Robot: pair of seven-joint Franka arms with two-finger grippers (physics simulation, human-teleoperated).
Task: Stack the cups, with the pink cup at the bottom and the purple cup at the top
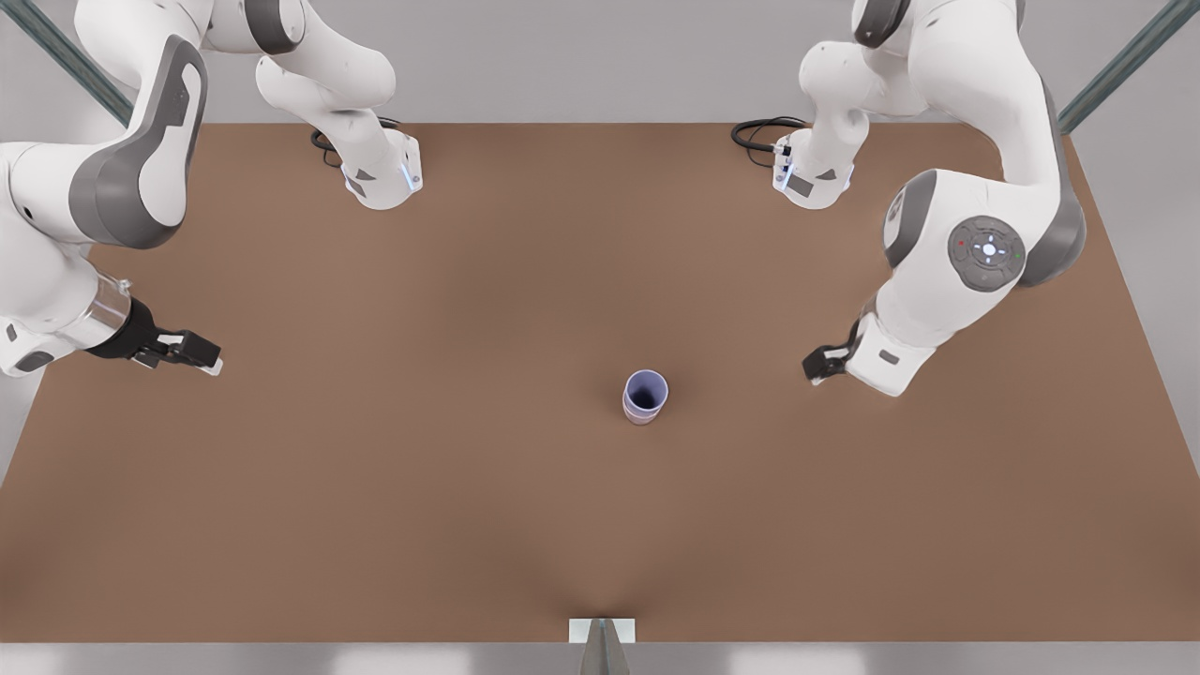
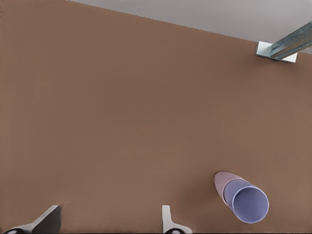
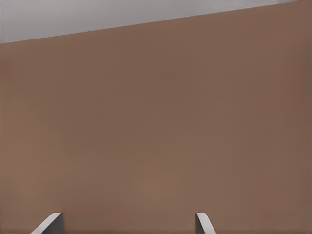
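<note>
Okay, purple cup [image 1: 646, 386] sits nested in pink cup [image 1: 640, 416], upright near tabletop middle. Left gripper [image 1: 823, 362] near stack, toward tabletop's edge at front view's right, jaws wide, empty. Right gripper [image 1: 199, 356] waits over opposite edge, jaws wide.

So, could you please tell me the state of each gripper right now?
Left gripper: open, holding nothing, near the stacked cups.
Right gripper: open, holding nothing.

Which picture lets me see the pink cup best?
The left wrist view: the pink cup pokes out from under the purple cup nested in it. The front view shows just a pink sliver.
</note>
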